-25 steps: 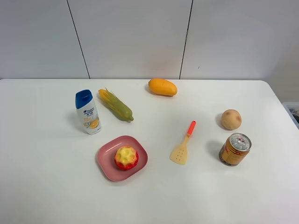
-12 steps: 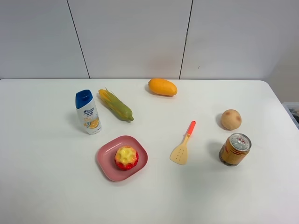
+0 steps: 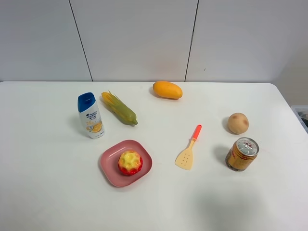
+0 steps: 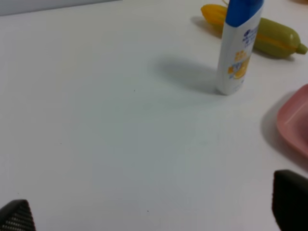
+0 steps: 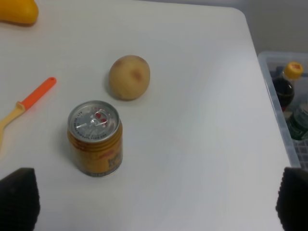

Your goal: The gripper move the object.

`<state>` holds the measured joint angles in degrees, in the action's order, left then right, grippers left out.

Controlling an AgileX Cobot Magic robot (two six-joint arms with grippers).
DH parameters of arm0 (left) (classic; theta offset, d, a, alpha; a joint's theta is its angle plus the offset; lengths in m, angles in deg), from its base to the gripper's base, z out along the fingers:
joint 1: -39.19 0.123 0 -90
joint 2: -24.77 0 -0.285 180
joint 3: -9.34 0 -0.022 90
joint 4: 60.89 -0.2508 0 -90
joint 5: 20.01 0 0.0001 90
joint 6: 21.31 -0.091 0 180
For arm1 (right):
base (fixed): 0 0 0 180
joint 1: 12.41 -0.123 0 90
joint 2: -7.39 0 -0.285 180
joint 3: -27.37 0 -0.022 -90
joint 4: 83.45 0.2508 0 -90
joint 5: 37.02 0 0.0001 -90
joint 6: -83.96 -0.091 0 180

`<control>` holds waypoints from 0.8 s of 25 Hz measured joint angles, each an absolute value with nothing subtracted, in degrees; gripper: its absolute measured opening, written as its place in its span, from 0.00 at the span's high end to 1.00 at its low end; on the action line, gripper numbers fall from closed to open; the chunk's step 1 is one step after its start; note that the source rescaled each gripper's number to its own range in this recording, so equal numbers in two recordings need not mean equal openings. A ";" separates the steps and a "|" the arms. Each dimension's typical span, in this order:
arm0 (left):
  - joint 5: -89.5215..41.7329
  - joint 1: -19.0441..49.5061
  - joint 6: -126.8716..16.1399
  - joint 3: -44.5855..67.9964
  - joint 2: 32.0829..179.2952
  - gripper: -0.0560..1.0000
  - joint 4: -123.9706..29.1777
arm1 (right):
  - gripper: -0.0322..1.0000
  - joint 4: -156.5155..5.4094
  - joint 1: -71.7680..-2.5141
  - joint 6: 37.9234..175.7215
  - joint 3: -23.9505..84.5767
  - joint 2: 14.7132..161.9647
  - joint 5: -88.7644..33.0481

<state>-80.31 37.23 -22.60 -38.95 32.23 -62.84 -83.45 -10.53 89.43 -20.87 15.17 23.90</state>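
On the left side of the white tabletop [image 3: 43,192], the left gripper [image 4: 144,219] hangs well above bare surface with its two fingertips spread wide at the corners of its wrist view and nothing between them. Just ahead of it stands the blue-capped shampoo bottle [image 4: 237,48], with the corn cob [image 4: 269,33] lying behind that and the edge of the pink plate [image 4: 294,120] showing to its right. The object [image 3: 130,162], a red toy fruit with a lumpy yellow top, sits on that plate [image 3: 109,159], left of centre and on the near half. Round as it is, it offers no long axis to line up with. Farther right lie the spatula [image 3: 188,149], the tan ball [image 5: 129,77] and the can [image 5: 95,137], short of which the right gripper [image 5: 154,202] hovers, also spread and empty. The left arm looks the nearer, with the fruit off to its right.
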 joint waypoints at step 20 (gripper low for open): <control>-80.31 37.23 -22.60 -38.95 32.23 0.00 -62.84 | 0.01 -87.27 -10.53 83.19 -21.25 15.06 24.21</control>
